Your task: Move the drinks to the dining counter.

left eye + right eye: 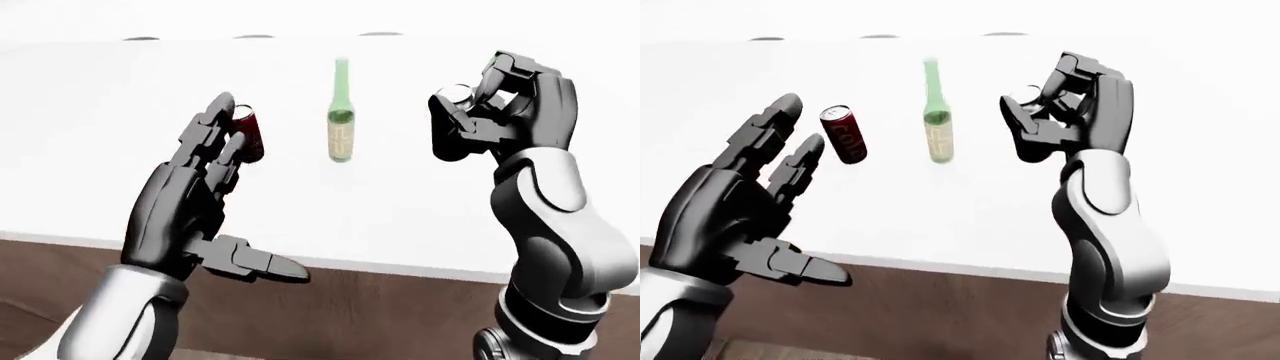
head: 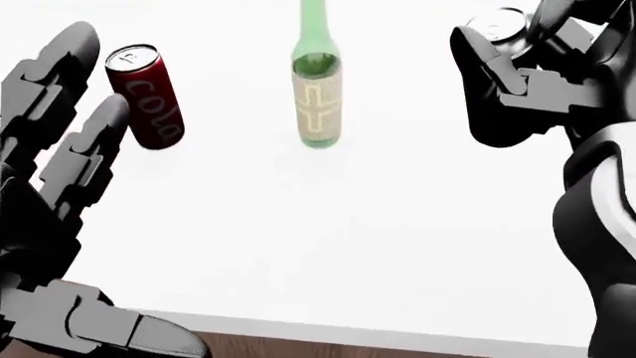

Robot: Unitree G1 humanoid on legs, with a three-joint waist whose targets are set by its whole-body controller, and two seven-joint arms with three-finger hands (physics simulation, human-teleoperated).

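Observation:
A red cola can (image 2: 146,97) stands upright on the white counter (image 1: 400,217), left of a green glass bottle (image 2: 316,97) with a pale label. My left hand (image 1: 805,191) is open, fingers spread, just left of and below the cola can in the views, not touching it. My right hand (image 1: 1040,120) is raised at the right of the bottle with its fingers closed round a can. That can's silver top (image 2: 497,26) and its dark body below the fingers both show.
The counter's near edge runs across the bottom of the eye views, with a brown surface (image 1: 380,315) below it. Three small dark shapes (image 1: 255,35) sit along the counter's top edge. White counter surface lies between the bottle and the near edge.

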